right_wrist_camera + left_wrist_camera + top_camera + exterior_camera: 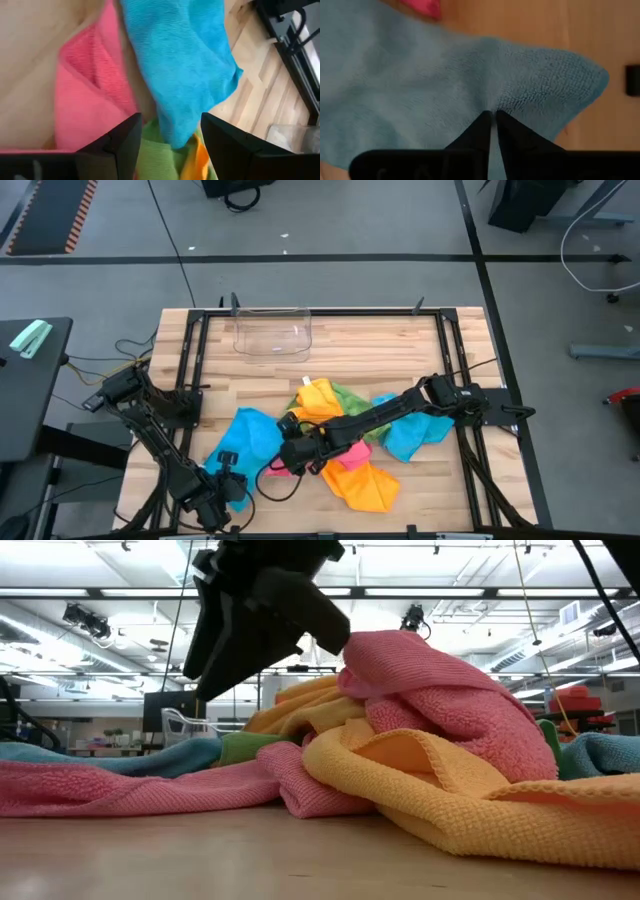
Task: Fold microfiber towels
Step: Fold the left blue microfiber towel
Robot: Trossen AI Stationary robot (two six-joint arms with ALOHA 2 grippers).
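Several microfiber towels lie heaped at the table's middle: orange point(318, 395), green point(352, 396), pink point(430, 690), a second orange one point(366, 486) and a blue one point(412, 436). Another blue towel point(247, 434) lies spread to their left. My left gripper point(226, 485) is shut on that towel near its near-left corner. My right gripper point(290, 452) hangs open over the heap's left side; in the right wrist view its fingers point(171, 118) stand apart above pink point(85, 95), blue point(175, 65) and green cloth. Whether they touch the cloth, I cannot tell. My left gripper pinches the spread blue towel between its two fingertips, a little in from a corner point(597, 80). The cloth puckers into a small ridge point(495, 102) right at the fingertips. The fingers come from above, pointing steeply down. The rest of the towel lies on the table.
A clear plastic bin point(273, 334) stands at the table's far edge, left of the middle. Dark frame rails point(190, 360) run along the table's left and right sides. Bare wood shows between the bin and the towels, and at the near edge.
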